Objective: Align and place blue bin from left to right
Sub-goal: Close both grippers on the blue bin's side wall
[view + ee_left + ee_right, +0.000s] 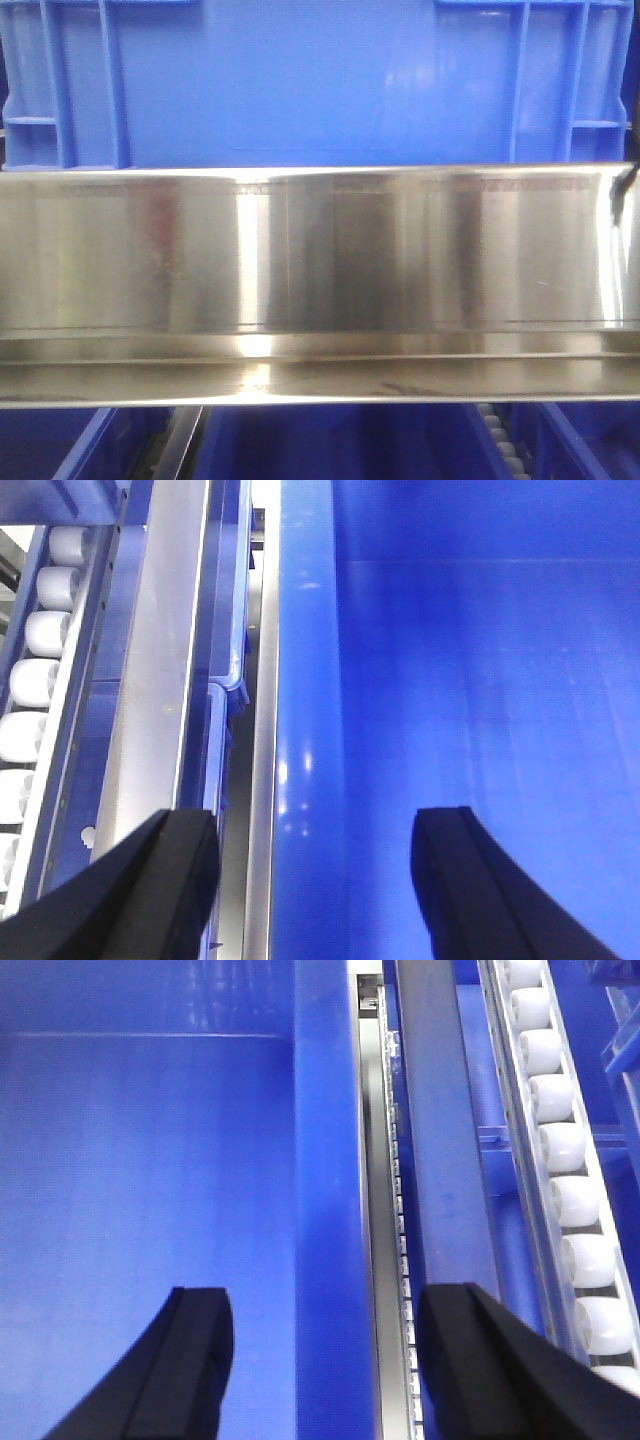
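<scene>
The blue bin [280,80] stands on the shelf and fills the top of the front view, smooth in the middle and ribbed at both corners. Its left rim [305,680] runs between the fingers of my open left gripper [315,822]; one finger [160,890] hangs outside the wall, the other [480,890] over the bin's inside [480,660]. My open right gripper [325,1298] straddles the right rim [325,1140] the same way, with one finger [180,1360] inside the bin and one [490,1360] outside. No pad visibly touches the wall.
A shiny steel rail [320,260] crosses in front of the bin. White roller tracks run along the left [40,680] and the right [565,1150]. Thin metal guide rails [262,780] [380,1210] hug the bin's sides. More blue crates [330,445] sit below.
</scene>
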### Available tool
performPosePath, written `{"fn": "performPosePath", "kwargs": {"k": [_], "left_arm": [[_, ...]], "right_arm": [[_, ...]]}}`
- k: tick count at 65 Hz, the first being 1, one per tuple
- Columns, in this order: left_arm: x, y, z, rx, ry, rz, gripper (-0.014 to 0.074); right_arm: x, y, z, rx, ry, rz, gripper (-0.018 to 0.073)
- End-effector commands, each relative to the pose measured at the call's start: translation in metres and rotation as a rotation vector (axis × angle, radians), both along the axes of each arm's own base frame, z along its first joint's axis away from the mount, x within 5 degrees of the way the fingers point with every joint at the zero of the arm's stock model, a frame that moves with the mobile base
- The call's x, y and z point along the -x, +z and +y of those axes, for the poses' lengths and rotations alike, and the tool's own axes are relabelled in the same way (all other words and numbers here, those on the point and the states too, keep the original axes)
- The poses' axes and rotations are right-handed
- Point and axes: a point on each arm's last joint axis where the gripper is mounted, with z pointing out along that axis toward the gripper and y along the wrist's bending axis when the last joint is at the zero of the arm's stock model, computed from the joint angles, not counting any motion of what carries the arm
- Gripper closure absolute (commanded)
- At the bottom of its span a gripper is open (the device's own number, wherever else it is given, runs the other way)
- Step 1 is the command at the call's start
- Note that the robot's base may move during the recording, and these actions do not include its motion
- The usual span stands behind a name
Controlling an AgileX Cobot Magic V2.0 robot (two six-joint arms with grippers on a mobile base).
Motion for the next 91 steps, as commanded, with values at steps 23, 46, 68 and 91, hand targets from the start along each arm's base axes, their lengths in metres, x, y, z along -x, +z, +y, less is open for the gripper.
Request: {"fn": "performPosePath", "kwargs": {"k": [23,46,68,91], "left_arm": [[0.0023,0.0045,-0.0023,0.012,-0.002,-0.016,0.0258],[0.0023,0.0045,-0.0023,0.012,-0.002,-0.016,0.0475],[0.0023,0.0045,-0.0023,0.012,-0.002,-0.016,0.0707],[0.0023,0.0045,-0.0023,0.012,-0.002,-0.016,0.0707]], "right_arm": [[-0.0003,0.0059,-0.0019,-0.005,-0.002,-0.031,0.0252],[0.0009,0.0049,-0.0021,-0.003,-0.003,-0.014,0.0288],[0.0015,0.0044,-0.0025,0.002,-0.005,-0.005,0.0634],[0.0006,0.0052,-0.0018,-0.006,-0.002,-0.018,0.0634]]}}
